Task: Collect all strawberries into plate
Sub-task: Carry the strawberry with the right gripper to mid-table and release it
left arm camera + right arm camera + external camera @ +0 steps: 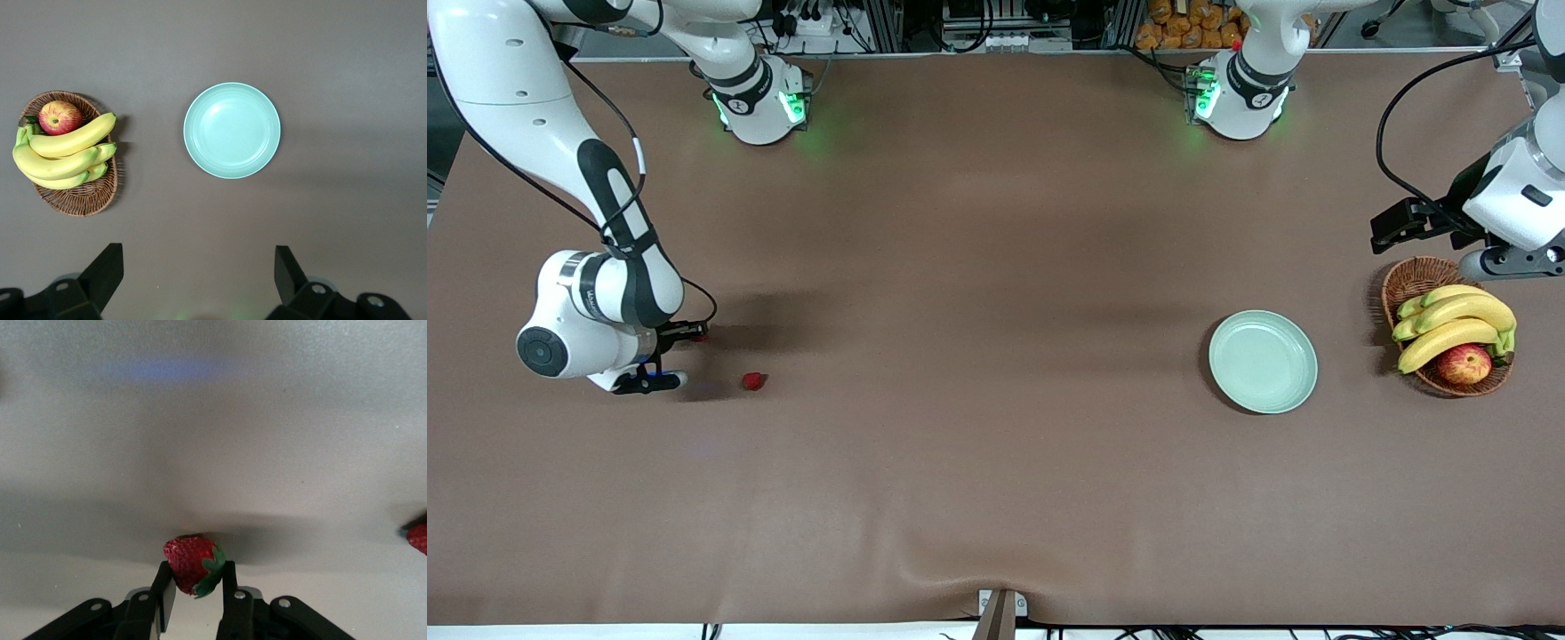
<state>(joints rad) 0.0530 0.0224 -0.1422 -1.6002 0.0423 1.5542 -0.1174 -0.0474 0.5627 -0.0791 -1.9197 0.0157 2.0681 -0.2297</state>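
Light was even and fairly bright from overhead; I saw no hard glare on the brown table [978, 267]. Soft, blurred shadows lay beside the plate [1263, 361] and the basket [1414, 280], on the side toward the right arm's end. A broad diffuse shadow spread under the right arm. Green base lamps tinted the cloth nearby. My right wrist view looked washed out and grey, with a faint blue smear and a strawberry [192, 563] sharp, background soft. The left wrist view was crisp.
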